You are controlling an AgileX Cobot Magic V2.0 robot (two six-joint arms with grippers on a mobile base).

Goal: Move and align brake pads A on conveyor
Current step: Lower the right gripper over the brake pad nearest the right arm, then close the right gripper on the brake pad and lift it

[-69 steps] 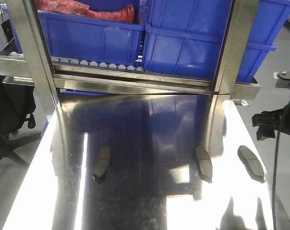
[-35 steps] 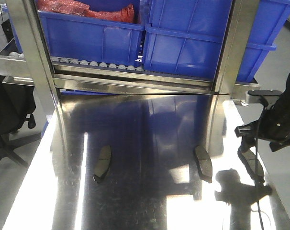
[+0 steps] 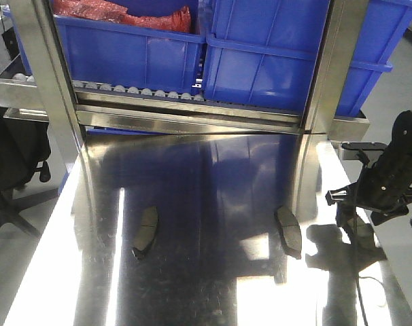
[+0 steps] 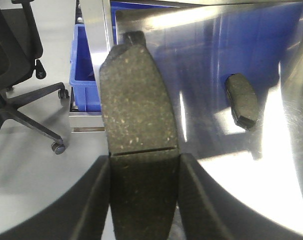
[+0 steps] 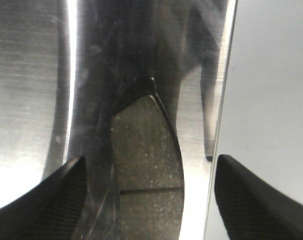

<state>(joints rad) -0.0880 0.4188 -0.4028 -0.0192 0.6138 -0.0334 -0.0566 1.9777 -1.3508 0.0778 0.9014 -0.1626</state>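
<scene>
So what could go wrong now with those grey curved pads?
1. The grey-brown curved brake pad between the fingers of the open right tool lies close to the edge of the shiny steel table. A clumsy close might nudge it off.
2. The left tool pinches a second grey-brown brake pad by one end only, so it may slip or twist when carried.

Front view overlooks the steel tabletop (image 3: 192, 176) toward blue bins (image 3: 260, 54); only the right wrist view faces it closely.
</scene>
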